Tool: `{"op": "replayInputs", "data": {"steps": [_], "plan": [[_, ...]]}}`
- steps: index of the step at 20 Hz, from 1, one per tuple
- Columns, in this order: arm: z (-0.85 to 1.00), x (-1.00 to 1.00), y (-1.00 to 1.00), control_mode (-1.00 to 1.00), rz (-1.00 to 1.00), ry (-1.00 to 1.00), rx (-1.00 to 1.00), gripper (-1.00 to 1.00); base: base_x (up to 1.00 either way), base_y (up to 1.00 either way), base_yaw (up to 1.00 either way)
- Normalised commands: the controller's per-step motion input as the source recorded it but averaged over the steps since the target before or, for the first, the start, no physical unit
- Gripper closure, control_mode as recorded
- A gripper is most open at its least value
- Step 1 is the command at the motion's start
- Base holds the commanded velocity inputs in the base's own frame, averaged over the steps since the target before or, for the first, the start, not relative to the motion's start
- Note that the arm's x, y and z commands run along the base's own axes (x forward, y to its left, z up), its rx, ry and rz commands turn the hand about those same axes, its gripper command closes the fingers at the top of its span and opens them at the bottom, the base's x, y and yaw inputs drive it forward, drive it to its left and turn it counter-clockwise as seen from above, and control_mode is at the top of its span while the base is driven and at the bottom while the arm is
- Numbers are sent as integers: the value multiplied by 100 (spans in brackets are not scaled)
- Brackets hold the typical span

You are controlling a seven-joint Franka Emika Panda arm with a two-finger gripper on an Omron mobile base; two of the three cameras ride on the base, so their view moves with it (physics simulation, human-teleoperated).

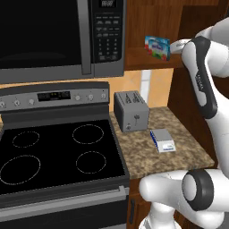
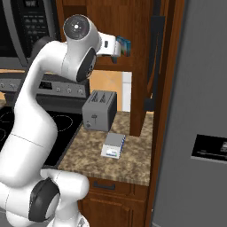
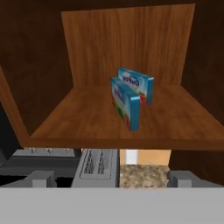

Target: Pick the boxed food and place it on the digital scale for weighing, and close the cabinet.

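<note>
The boxed food (image 3: 126,103) stands on edge on the cabinet's inner shelf (image 3: 87,118), blue with teal sides. A second blue carton (image 3: 139,83) seems to stand right behind it. The same spot shows the boxed food (image 1: 157,47) (image 2: 124,45) from the base. My gripper (image 3: 111,178) (image 2: 116,47) is open and empty, level with the shelf's front edge and a short way from the carton. The cabinet (image 1: 147,18) is open, its door (image 2: 142,75) swung out with the dark bar handle (image 2: 153,57). The digital scale (image 1: 163,139) (image 2: 113,145) sits bare on the counter below.
A grey toaster (image 1: 131,111) (image 2: 99,110) stands on the speckled counter (image 1: 143,152) just behind the scale. A black microwave (image 1: 53,36) hangs left of the cabinet over the stove (image 1: 58,152). A grey fridge (image 2: 195,133) bounds the right side.
</note>
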Motion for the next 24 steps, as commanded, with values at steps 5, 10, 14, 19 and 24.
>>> {"op": "replayInputs", "data": {"steps": [5, 10, 14, 19, 24], "plan": [[0, 29, -11, -100, 6, 0, 0, -100, 0, 0, 0], [-2, 27, -2, -100, 8, 0, 0, -100, 0, 0, 0], [0, 36, 0, -100, 2, 0, 0, -100, 0, 0, 0], [-1, 35, 0, -100, 0, 0, 0, -100, 0, 0, 0], [-6, 31, -6, -100, 1, 3, 0, -100, 0, 0, 0]]}}
